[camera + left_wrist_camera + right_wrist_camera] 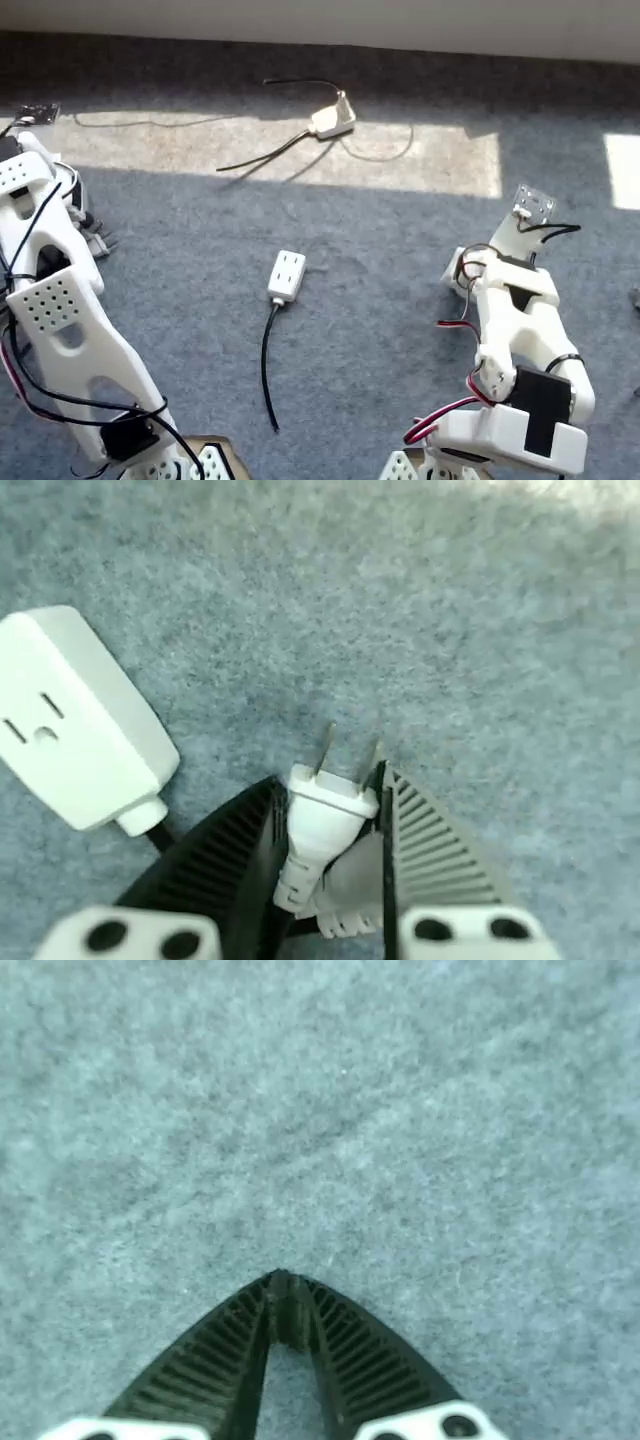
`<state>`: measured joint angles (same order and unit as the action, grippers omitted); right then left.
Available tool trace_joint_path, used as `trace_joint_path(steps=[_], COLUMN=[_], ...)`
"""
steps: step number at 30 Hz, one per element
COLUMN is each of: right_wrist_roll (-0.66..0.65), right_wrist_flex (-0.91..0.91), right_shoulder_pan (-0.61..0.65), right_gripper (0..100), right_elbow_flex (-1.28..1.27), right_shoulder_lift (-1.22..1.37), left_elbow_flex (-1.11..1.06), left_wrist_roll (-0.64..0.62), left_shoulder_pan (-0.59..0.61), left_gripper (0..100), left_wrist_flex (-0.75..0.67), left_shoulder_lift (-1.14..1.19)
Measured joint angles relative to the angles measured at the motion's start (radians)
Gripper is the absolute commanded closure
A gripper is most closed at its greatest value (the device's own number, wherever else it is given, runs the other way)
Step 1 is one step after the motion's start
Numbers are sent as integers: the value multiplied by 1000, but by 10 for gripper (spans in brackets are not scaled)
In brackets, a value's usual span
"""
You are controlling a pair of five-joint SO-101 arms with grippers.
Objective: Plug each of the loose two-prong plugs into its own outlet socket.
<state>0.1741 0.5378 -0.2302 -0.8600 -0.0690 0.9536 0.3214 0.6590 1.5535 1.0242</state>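
Observation:
My left gripper [330, 780] is shut on a white two-prong plug [320, 815], whose prongs point away from the wrist over the grey carpet. A white outlet block [75, 720] with a black cord lies close beside it, socket face up, apart from the prongs. In the high view the left arm [50, 290] is at the left edge and a white outlet block [285, 275] with a black cord lies mid-carpet. My right gripper [285, 1282] is shut with nothing in it, just above bare carpet. The right arm [510, 310] stands at the right.
A second white block [333, 120] with a black cord and a thin wire lies far back in a sunlit strip of carpet [440, 160]. A wall base runs along the far edge. Open carpet lies between the two arms.

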Motion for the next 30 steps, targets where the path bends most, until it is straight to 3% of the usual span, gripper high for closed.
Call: trace_joint_path(steps=[5, 13, 16, 22, 30], right_wrist_roll=[0, 0, 0, 0, 0], right_wrist_flex=[0, 0, 0, 0, 0], right_shoulder_pan=[0, 0, 0, 0, 0], right_gripper=[992, 992, 992, 992, 992], right_elbow_flex=[0, 0, 0, 0, 0], right_shoulder_lift=[0, 0, 0, 0, 0], left_elbow_flex=[149, 624, 640, 365, -311], left_wrist_roll=[9, 9, 9, 9, 97], left_shoulder_pan=[-2, -21, -32, -43, -186], left_gripper=[958, 958, 958, 959, 959], left_wrist_flex=[86, 198, 199, 206, 207], left_shoulder_lift=[9, 8, -5, -169, -643])
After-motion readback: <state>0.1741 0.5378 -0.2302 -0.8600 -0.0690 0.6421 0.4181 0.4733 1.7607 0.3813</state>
